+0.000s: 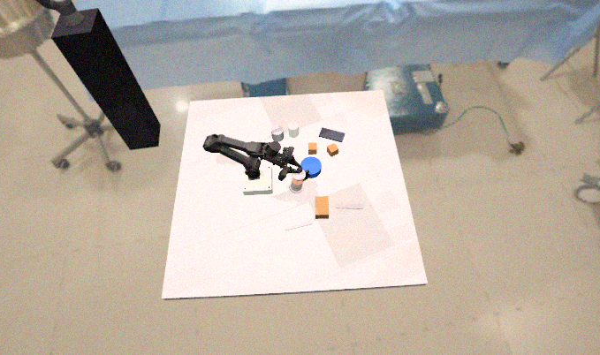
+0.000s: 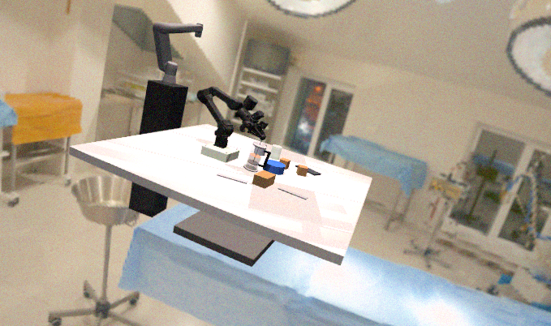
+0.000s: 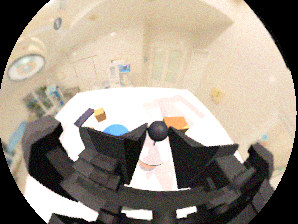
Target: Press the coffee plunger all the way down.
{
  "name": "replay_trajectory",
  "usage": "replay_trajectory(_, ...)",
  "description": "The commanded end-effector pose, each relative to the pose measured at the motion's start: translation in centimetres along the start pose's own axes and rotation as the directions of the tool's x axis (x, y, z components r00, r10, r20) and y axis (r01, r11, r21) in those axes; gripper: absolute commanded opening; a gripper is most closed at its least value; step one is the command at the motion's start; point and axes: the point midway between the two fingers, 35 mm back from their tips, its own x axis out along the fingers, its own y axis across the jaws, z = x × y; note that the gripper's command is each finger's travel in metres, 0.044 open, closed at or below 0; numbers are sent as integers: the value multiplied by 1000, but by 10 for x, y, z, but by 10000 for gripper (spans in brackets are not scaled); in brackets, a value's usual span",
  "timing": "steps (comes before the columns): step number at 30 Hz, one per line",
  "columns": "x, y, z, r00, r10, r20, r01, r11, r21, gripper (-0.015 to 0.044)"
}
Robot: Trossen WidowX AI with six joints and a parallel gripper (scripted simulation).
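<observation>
Gripper (image 1: 303, 173) (image 2: 262, 139) (image 3: 159, 132): clamped on plunger knob (image 3: 158, 131). Coffee press (image 1: 297, 183) (image 2: 253, 160) stands upright directly below the fingertips; plunger travel appears to run downward from them.

Surface Finishes: Matt Plastic, Clear Press Body, Draped Cloth

The arm (image 1: 236, 145) (image 2: 214, 109) presents a dark, plastic-like finish. Its fingers appear matt and smooth-faced. The plunger knob (image 3: 158, 131) looks smooth, with a faint sheen. The press (image 1: 297, 183) (image 2: 254, 159) has a see-through, glass-like body. The tabletop (image 1: 231, 260) (image 2: 156, 170) reads pale and smooth. The blue disc (image 1: 311, 166) (image 2: 274, 166) (image 3: 116, 130) resembles smooth plastic. The largest orange block (image 1: 322, 206) (image 2: 264, 178) (image 3: 176, 122) shows plain, flat faces; its material cannot be determined. Blue cloth (image 1: 249, 49) (image 2: 213, 280) hangs creased. The basin (image 1: 15, 26) (image 2: 104, 195) exhibits glossy metal.
</observation>
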Motion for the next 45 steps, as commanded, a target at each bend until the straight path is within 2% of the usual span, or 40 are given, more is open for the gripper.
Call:
replay_trajectory(1,6,0,-14,999,-1,-54,2,1000,5,124)
replay_trajectory(45,12,0,-10,999,-1,-53,1,1000,5,124)
